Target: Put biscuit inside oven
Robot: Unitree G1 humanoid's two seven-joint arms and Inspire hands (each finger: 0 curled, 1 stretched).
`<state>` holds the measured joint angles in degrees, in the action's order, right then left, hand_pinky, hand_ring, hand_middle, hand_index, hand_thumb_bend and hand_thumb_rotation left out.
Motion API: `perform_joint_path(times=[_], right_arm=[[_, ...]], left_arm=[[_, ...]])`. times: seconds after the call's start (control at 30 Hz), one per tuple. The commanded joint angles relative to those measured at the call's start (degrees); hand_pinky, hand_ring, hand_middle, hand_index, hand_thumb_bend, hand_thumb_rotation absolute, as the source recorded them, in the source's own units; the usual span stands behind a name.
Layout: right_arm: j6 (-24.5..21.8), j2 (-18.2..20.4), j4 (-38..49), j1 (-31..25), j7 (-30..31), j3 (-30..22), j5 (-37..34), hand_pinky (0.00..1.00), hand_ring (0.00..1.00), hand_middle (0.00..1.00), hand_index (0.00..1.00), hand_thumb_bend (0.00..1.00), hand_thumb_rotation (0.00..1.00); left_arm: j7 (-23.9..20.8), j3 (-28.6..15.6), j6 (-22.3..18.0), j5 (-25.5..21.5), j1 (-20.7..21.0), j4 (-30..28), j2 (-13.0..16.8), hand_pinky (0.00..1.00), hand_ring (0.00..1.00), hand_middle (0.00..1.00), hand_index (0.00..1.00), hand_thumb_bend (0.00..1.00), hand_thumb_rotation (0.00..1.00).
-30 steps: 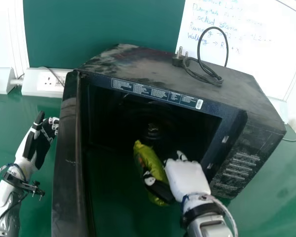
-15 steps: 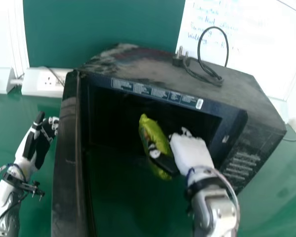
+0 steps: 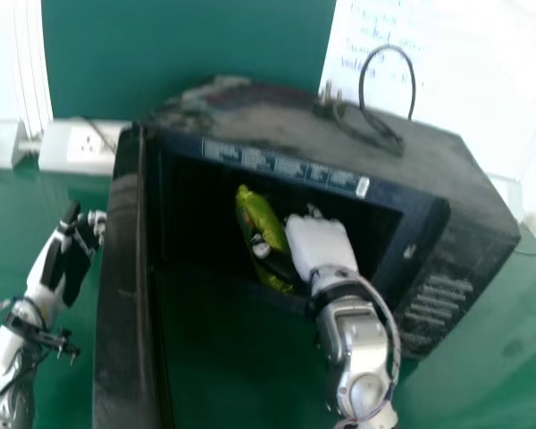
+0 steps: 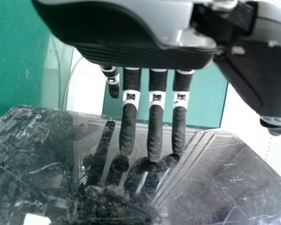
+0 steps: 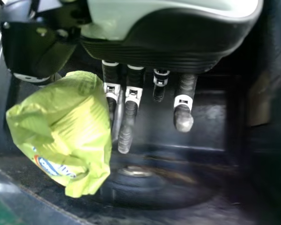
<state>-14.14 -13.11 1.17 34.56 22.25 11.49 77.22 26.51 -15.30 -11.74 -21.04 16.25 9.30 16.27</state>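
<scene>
Pinching crinkly yellow-green plastic biscuit packet (image 3: 259, 219) b/w thumb and fingers of white-and-black right hand (image 3: 320, 241), in mouth of big black box-shaped oven (image 3: 438, 174). Tilted, w/ far end in cavity and near end close to dark front sill (image 5: 37, 198); can't tell if touching cavity floor. Got white-and-black left hand (image 3: 67, 259) beside open black slab door (image 3: 121, 313), fingers loosely straight.

Prob. mid-insertion, nearly there: needs a bit more depth, then release. Main risk: letting go too early, leaving near end on sill to tip back out or block door. Poss. slip too, due to soft, slick wrapper. Could snag on small metallic hub (image 5: 136, 171) if pushed in low, or crush biscuits if squeezed harder. Watch knuckles vs. side wall; might jar packet loose by bumping. On backing out, could drag packet along w/o spreading thumb wide enough first.
</scene>
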Motion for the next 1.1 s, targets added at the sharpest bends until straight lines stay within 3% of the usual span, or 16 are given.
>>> perform_joint_path(times=[0.0,0.77,1.07], right_arm=[[0.3,-0.8,-4.2,2.9,-4.2,0.9,-2.0,0.09,0.15,0.47,0.49,0.53,0.0],[3.5,-1.2,-49.9,23.2,-37.9,11.4,-15.3,0.11,0.18,0.47,0.48,0.53,0.0],[6.5,-2.4,-59.7,27.1,-43.0,13.6,-20.9,0.14,0.21,0.47,0.48,0.53,0.0]], left_arm=[[0.0,-0.1,-0.4,0.1,-0.7,-0.1,0.1,0.26,0.35,0.41,0.49,0.51,0.06],[0.8,0.1,0.0,-0.9,-0.1,1.0,-0.5,0.25,0.35,0.41,0.49,0.51,0.06],[0.9,0.0,0.2,-0.9,-0.1,1.1,-0.5,0.26,0.35,0.41,0.49,0.51,0.06]])
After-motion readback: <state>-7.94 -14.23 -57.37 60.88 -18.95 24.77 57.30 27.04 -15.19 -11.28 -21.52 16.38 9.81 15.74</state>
